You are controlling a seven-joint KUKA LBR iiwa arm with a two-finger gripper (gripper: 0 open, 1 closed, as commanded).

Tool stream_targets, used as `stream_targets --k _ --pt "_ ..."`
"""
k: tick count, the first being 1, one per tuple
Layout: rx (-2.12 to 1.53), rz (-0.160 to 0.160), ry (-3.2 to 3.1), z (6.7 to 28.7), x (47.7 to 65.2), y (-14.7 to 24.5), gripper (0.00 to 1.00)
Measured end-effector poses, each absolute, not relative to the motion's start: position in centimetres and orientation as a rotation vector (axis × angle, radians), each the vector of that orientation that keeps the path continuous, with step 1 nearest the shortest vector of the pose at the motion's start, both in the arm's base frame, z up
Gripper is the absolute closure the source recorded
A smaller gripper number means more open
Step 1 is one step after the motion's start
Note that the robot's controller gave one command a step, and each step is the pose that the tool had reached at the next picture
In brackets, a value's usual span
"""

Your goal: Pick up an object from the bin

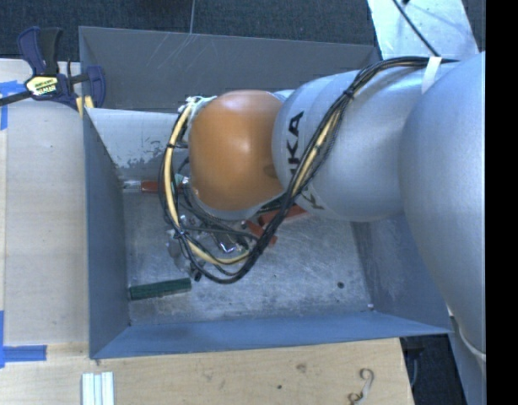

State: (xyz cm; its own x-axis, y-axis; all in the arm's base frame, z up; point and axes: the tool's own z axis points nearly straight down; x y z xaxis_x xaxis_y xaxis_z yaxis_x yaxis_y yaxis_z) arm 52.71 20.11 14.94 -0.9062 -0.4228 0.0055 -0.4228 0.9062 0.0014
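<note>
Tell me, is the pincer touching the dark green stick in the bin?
Cannot tell. In the camera view the pincer sits among cables right above the dark green stick's end, hiding any gap.

The thick silver-grey KUKA arm (pixel 369 142) reaches in from the right, its wrist capped by a rounded orange cover (pixel 229 146), with looping black and yellow cables (pixel 221 268) and the metal gripper (pixel 190 241) pointed downward beneath it.

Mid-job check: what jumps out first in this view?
The silver arm with its orange cover hangs over the middle of the grey bin, reaching in from the right. A dark green stick lies on the floor near the lower left corner, clear of the arm; a red thing peeks out by the upper left wall.
</note>
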Motion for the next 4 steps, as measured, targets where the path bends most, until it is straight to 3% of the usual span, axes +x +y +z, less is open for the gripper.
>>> stream_targets --k 1,2,3,4 --pt "0.677 -0.001 -3.071 15.4 53.0 20.1 0.0" --pt "1.237 -0.001 -2.882 7.8 50.6 18.0 0.0" --pt "1.236 -0.001 -2.891 8.1 50.9 18.1 1.0" --pt "1.455 0.0 -2.798 20.0 51.2 20.9 1.0"
